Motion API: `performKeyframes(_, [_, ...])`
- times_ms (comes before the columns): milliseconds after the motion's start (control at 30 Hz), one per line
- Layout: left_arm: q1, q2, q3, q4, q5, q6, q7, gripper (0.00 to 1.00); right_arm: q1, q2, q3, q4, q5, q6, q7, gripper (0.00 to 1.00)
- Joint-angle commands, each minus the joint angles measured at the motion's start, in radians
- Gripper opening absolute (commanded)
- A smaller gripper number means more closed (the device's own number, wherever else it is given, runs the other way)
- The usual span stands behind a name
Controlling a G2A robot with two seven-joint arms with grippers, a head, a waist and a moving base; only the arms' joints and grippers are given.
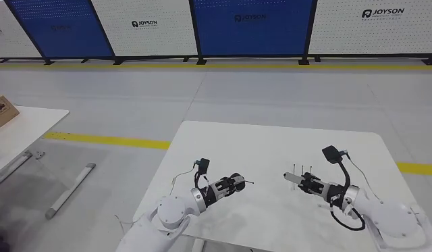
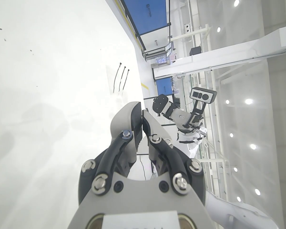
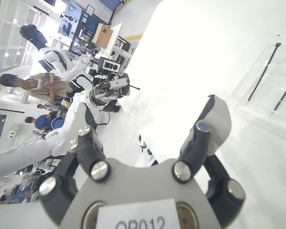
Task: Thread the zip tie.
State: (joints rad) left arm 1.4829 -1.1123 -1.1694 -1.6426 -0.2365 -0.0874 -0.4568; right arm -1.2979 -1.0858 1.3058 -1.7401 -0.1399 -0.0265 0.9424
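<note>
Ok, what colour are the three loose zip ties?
Black, all three zip ties; they show best in the left wrist view.

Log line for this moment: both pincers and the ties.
left pincer: shut on zip tie | right pincer: open, empty | spare ties: three on table | threading: not begun

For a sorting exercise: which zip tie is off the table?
The zip tie pinched in the left gripper; the other three lie flat on the table.

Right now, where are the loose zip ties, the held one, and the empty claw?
loose zip ties [image 2: 122, 79], left wrist view, middle strap.
held zip tie [image 3: 134, 87], right wrist view, strap beyond left gripper [image 3: 126, 87].
right gripper [image 3: 149, 102], right wrist view, between open fingertips.
</note>
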Motion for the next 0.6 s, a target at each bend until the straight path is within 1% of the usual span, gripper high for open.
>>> performKeyframes(0, [0.0,0.0,0.0,0.0,0.0,0.0,0.0,0.0,0.0,0.0,0.0,0.0,0.0,0.0,0.0,1.0])
performKeyframes(433, [0.0,0.0,0.0,0.0,0.0,0.0,0.0,0.0,0.0,0.0,0.0,0.0,0.0,0.0,0.0,1.0])
performKeyframes(500, [0.0,0.0,0.0,0.0,0.0,0.0,0.0,0.0,-0.006,0.001,-0.001,-0.013,-0.021,0.003,-0.022,1.0])
performKeyframes(567, [0.0,0.0,0.0,0.0,0.0,0.0,0.0,0.0,-0.007,0.006,0.002,-0.033,-0.068,0.007,-0.003,1.0])
